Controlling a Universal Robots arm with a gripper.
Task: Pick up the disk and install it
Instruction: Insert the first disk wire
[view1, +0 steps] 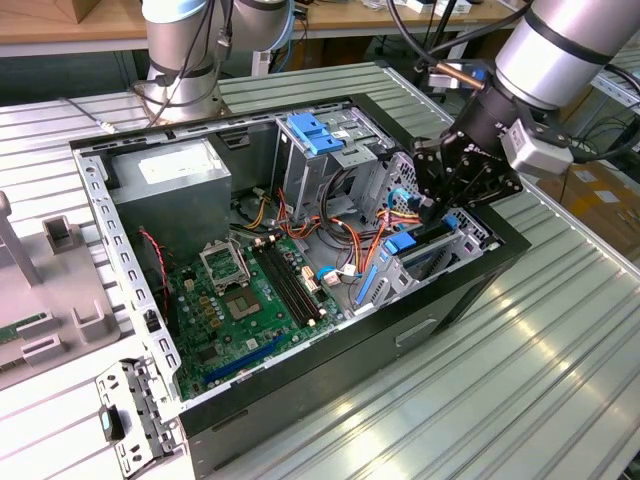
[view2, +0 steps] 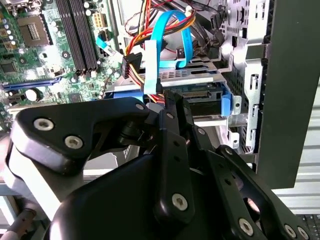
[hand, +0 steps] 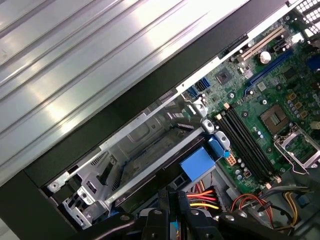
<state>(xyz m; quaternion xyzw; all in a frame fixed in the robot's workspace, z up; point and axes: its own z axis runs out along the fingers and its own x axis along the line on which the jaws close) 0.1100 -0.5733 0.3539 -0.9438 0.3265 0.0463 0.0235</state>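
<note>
- The gripper (view1: 432, 205) is reaching down into the open computer case (view1: 470, 285) at the exterior view's right, over the lower drive bay (view1: 425, 262) beside the case's front wall.
- In the second wrist view the fingers (view2: 172, 112) are standing close together, narrow, with their tips against the rear edge of the disk (view2: 200, 94); whether they are actually pinching it or only pressing on it cannot be told.
- The disk is lying in that bay, its blue carrier rail (view2: 226, 104) showing at the side and its connector edge facing the gripper.
- To do this step well, the arm seems to need to be pushing straight along the bay's rails, keeping the disk level so the blue rails are not binding.
- The blue ribbon cable (view2: 172, 37) and the coloured power wires (view2: 142, 20) are hanging just beside the fingers, so catching them looks like the main risk.
- The motherboard (view1: 245, 300) is lying well apart from the work.
</note>
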